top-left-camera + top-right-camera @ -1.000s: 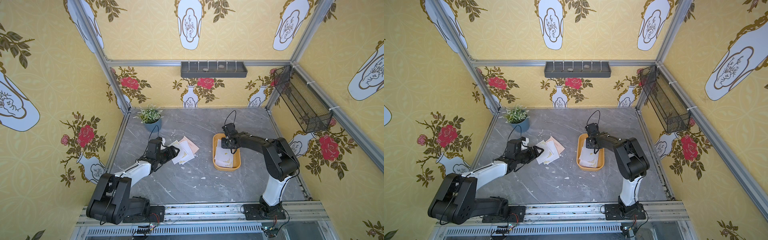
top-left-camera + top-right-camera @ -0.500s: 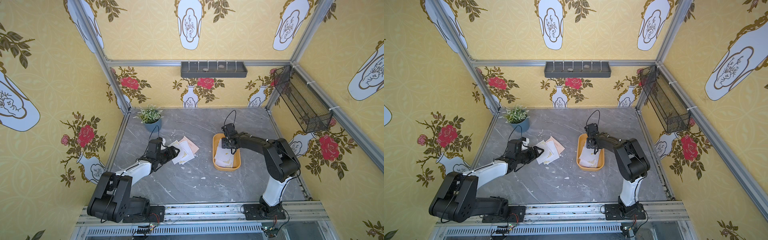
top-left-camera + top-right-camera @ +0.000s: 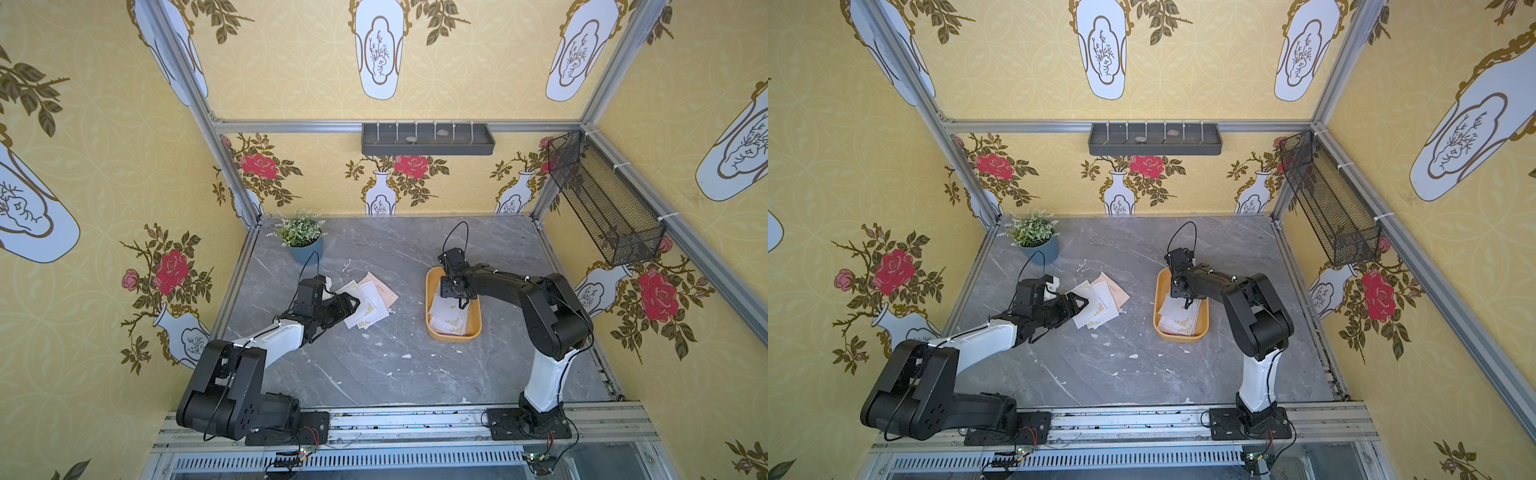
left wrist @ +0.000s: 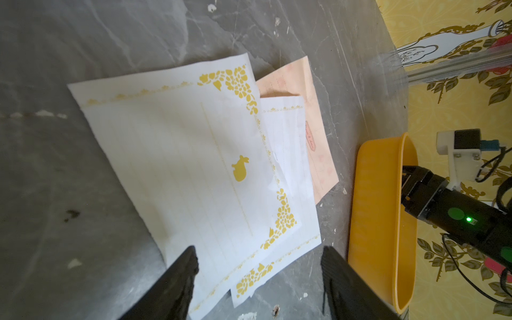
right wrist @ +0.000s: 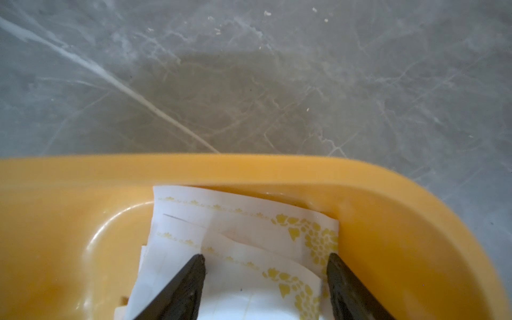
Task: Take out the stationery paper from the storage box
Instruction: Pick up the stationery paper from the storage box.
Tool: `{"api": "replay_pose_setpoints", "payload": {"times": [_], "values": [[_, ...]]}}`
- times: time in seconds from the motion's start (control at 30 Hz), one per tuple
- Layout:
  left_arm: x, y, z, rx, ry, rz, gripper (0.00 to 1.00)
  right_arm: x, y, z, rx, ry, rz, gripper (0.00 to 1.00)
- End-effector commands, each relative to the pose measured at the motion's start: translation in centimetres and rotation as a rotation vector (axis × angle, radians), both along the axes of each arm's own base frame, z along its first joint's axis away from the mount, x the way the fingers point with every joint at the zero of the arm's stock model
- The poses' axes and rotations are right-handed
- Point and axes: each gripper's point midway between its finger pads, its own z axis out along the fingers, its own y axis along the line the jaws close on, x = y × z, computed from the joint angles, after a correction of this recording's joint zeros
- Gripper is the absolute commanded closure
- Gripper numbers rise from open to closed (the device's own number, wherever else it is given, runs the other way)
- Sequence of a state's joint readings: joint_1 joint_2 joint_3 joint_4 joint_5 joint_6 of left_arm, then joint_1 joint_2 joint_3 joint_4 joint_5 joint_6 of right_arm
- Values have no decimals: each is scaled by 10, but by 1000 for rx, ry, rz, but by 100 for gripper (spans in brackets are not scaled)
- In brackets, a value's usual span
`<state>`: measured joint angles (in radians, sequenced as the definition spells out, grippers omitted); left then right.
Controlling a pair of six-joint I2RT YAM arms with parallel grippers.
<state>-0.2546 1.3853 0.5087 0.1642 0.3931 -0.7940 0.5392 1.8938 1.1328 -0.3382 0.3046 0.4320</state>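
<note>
Fingers (image 5: 180,291) of R gripper (image 5: 266,259) spread over paper (image 5: 235,221) in box (image 5: 277,169).

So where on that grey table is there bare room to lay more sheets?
The broad stretch between the loose sheets, the storage box and the front rail is bare; so is the back strip beside the potted plant. Tight: the gap between sheets and box.

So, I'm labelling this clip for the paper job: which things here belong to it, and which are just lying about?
Job: storage box; stationery paper inside it; sheets lying outside it.
Lying about: potted plant; wall shelf; mesh basket.
</note>
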Motion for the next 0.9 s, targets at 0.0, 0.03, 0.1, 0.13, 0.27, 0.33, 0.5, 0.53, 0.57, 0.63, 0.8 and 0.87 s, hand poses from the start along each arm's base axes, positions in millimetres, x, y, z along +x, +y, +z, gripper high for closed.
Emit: {"api": "replay_pose_setpoints", "payload": {"times": [0.0, 0.03, 0.1, 0.13, 0.27, 0.33, 0.5, 0.53, 0.57, 0.63, 0.8, 0.87], "values": [[3, -2, 3, -5, -16, -12, 28, -20, -10, -19, -44, 92, -22, 29], [3, -2, 2, -4, -16, -11, 28, -21, -10, -22, -40, 100, -25, 29], [3, -2, 2, -5, -13, -12, 28, -25, -8, -25, -30, 108, -27, 32], [3, -2, 1, -5, -13, -13, 28, -26, -6, -26, -19, 109, -23, 35], [2, -2, 0, -2, -10, -10, 28, -29, -5, -25, 6, 103, -26, 49], [1, -1, -1, -1, -8, -9, 28, -29, -5, -23, 7, 96, -26, 54], [1, -2, 0, -4, -7, -12, 28, -26, -5, -9, 3, 58, -33, 76], [1, -2, 1, -6, -10, -11, 28, -25, -4, -4, 2, 46, -31, 80], [1, -2, 2, -7, -12, -11, 28, -24, -4, 1, 0, 31, -33, 83], [1, -3, 4, -15, -15, -16, 28, -23, -2, 15, -5, -5, -30, 89], [2, -16, 17, -43, -41, -60, 28, -21, -1, 56, 3, -98, -31, 96], [2, -28, 26, -63, -61, -105, 28, -22, -2, 72, 8, -133, -31, 97]]}}
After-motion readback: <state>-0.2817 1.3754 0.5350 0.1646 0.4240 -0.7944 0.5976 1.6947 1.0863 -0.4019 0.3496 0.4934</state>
